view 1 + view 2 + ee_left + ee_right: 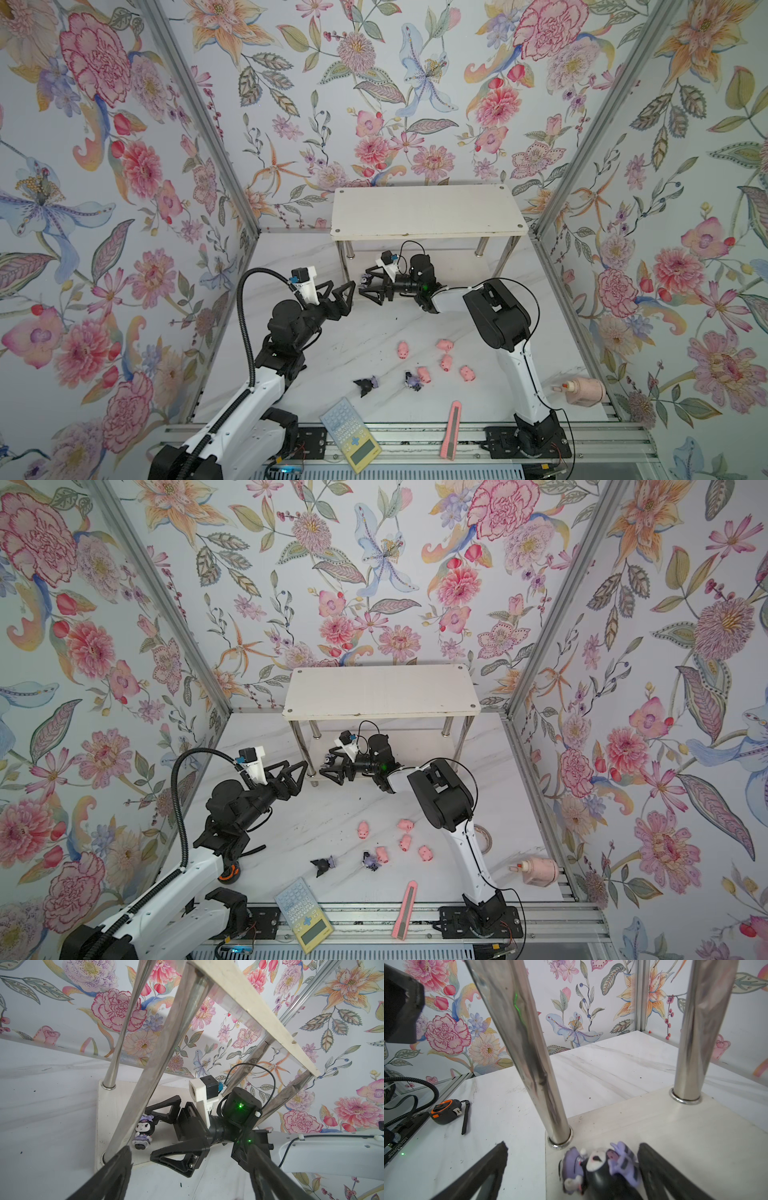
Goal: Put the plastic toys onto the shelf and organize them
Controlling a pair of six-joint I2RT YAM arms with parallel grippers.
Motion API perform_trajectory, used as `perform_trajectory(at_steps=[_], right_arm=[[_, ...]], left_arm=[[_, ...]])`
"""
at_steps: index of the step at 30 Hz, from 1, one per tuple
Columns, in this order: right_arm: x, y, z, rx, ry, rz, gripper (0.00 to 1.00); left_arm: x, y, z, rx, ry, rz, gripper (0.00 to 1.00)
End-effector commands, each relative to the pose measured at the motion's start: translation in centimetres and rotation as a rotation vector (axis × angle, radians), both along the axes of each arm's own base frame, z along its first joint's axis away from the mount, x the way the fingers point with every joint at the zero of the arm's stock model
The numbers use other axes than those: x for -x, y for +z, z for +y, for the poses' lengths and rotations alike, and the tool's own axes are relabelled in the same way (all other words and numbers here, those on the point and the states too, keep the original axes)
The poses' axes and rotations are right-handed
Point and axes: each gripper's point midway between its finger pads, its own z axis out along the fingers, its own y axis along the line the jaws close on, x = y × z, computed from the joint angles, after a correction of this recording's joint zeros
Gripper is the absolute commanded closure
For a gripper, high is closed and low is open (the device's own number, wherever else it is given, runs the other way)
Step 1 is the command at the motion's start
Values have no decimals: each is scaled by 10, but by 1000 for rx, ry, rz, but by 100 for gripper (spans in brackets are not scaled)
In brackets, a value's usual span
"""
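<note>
The shelf (pixel 428 212) stands at the back, and its lower board (pixel 108 1105) shows in both wrist views. One black-and-purple toy figure (pixel 143 1133) lies on that board's front left corner beside a chrome leg (pixel 529 1064). It looks blurred in the right wrist view (pixel 598 1169). My right gripper (pixel 365 286) is open, with its fingers wide on either side of the figure. My left gripper (pixel 352 295) hovers open and empty just left of that corner. Several pink pigs (pixel 444 344) and two more dark figures (pixel 365 385) (pixel 413 380) lie on the table.
A calculator (pixel 351 434) and a pink utility knife (pixel 453 430) lie at the front edge. A pink bottle (pixel 582 390) lies at the right wall. A tape measure (pixel 446 1111) sits near the left arm's base. Floral walls close in on three sides.
</note>
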Motion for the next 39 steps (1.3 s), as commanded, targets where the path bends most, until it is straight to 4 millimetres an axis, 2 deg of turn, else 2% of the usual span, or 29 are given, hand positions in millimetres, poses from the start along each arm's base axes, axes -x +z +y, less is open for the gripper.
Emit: perform_trajectory(at_steps=[1,10,15,17,18,21,24,27,32,34,37,39], right_arm=[[2,13,3,-10,5,-8,1],[-7,13,3,54,-60,71,1],[-1,29,-10,53,-183,14,1],[-4,36,-21,58,-256,0,1],[8,41,-15,58,-263,-9,1],[4,48,-28,87,-406,-4,1],[1,40,-39,195,-538,58,1],[16,28,-40,291,-549,97,1],[30,22,-52,245,-607,245,1],[30,23,-53,193,-595,339,1],[26,17,-50,226,-595,430,1],[21,16,-46,251,-600,453,9]], left_arm=[[0,0,3,1,1,-13,12],[0,2,5,-7,9,-14,12],[1,5,18,-49,79,-32,1],[3,8,23,-62,103,-47,1],[4,10,25,-70,111,-55,1],[8,13,27,-82,118,-68,1],[12,15,28,-83,117,-81,1],[16,13,32,-76,131,-86,1],[21,12,32,-61,124,-92,1],[22,11,30,-57,112,-96,1],[23,12,29,-60,103,-97,1],[24,14,28,-57,99,-102,1]])
